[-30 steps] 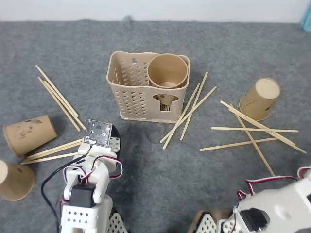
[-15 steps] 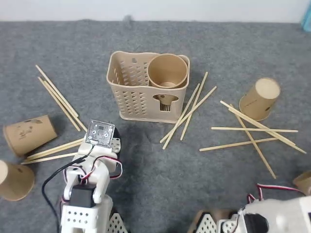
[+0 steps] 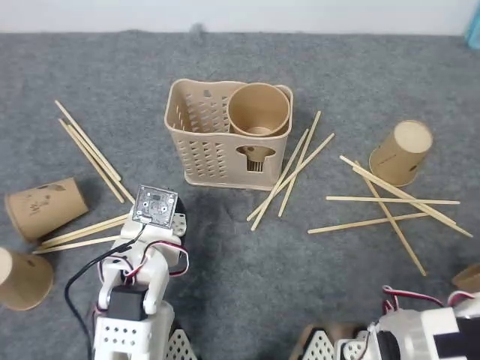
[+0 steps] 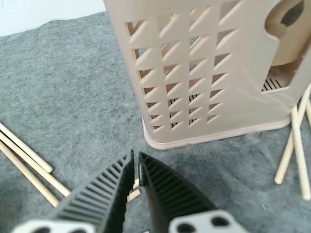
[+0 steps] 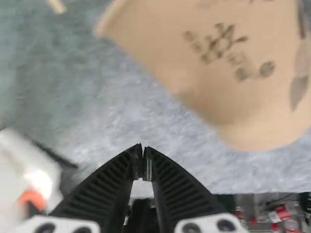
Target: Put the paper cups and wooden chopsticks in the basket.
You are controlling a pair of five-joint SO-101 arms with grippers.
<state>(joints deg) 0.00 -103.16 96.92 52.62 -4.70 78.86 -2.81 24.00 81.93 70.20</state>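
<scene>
The beige perforated basket (image 3: 217,142) stands mid-table with one paper cup (image 3: 259,109) upright inside it. Other paper cups stand upside down at the right and the lower left corner, and lie on their sides at the left (image 3: 45,208) and the lower right edge (image 3: 469,277). Wooden chopsticks lie in bunches left (image 3: 90,150), right of the basket (image 3: 289,172) and far right (image 3: 390,202). My left gripper (image 4: 136,158) is shut and empty, a short way in front of the basket (image 4: 209,73). My right gripper (image 5: 142,148) is shut and empty, close to a lying cup (image 5: 218,63).
Grey carpet covers the table. The left arm (image 3: 142,270) stands at the front left and the right arm (image 3: 427,337) at the front right corner. Chopsticks (image 4: 24,160) lie beside the left gripper, and more (image 4: 296,145) lean by the basket's corner.
The right arm has swung down and to the right, uncovering a cup at the lower right edge. The left arm has shifted only slightly.
</scene>
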